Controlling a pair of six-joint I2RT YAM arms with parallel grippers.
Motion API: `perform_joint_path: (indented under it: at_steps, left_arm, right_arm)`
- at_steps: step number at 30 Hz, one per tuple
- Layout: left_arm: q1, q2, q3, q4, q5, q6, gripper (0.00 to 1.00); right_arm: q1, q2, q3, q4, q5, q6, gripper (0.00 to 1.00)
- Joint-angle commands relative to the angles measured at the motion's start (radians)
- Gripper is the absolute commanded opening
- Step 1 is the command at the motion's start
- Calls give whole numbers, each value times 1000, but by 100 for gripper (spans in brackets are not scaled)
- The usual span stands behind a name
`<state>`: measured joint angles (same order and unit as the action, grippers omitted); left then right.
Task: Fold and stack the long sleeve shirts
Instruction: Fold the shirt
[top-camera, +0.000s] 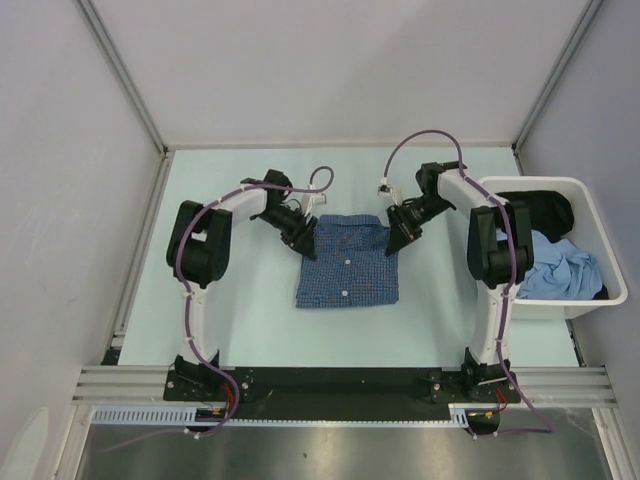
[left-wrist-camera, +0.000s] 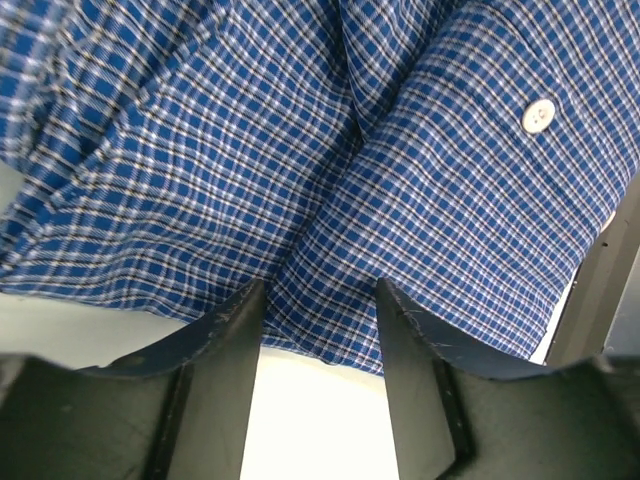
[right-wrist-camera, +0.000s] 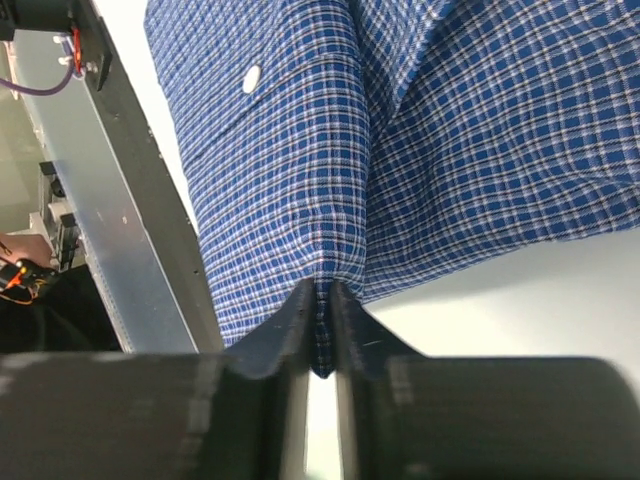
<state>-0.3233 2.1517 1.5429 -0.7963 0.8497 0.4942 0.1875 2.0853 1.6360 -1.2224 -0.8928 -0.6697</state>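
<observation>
Two side edges attended on the blue checked shirt (top-camera: 348, 270), one gripped, one not.
Shirt lies mid-counter (top-camera: 240, 320), buttons up, collar at the far end, long axis running far to near. Left hand (top-camera: 300, 238) sits midway along the left edge, fingers spread with the cloth edge between them, not yet nipped. Right hand (top-camera: 397, 238), midway along the right edge, pinches a ridge of cloth. Both hands are equally near; they close, then open next.

A shirt (top-camera: 347, 270) lies in the middle of the table (top-camera: 230, 330); at the right edge stands a bin (top-camera: 530, 184) (more clothes (top-camera: 560, 272) inside).
</observation>
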Motion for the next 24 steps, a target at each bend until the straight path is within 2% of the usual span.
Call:
perform_joint_path:
  at_steps: [1, 3, 4, 6, 7, 10, 16, 24]
  left_arm:
    - [-3, -30, -6, -27, 55, 0, 51]
    - [-3, -33, -7, -50, 64, 12, 45]
    - [-5, -36, -7, -56, 72, 20, 34]
    - [-3, -45, -7, -67, 80, 23, 24]
    - [1, -59, -7, -70, 84, 20, 18]
    - [12, -91, -3, -78, 92, 14, 8]
    - [23, -121, 49, -99, 58, 10, 0]
    - [26, -92, 167, -83, -1, -22, 0]
  right_arm:
    - [13, 21, 42, 35, 9, -16, 13]
    - [17, 30, 54, 35, 8, -14, 6]
    - [18, 29, 56, 40, 9, -7, 5]
    - [20, 25, 56, 47, 14, 1, 0]
    - [21, 24, 56, 57, 18, 5, 0]
    - [20, 10, 56, 70, 26, 19, 0]
    - [17, 1, 71, 101, 45, 39, 0]
    - [-23, 53, 169, 152, 57, 77, 0]
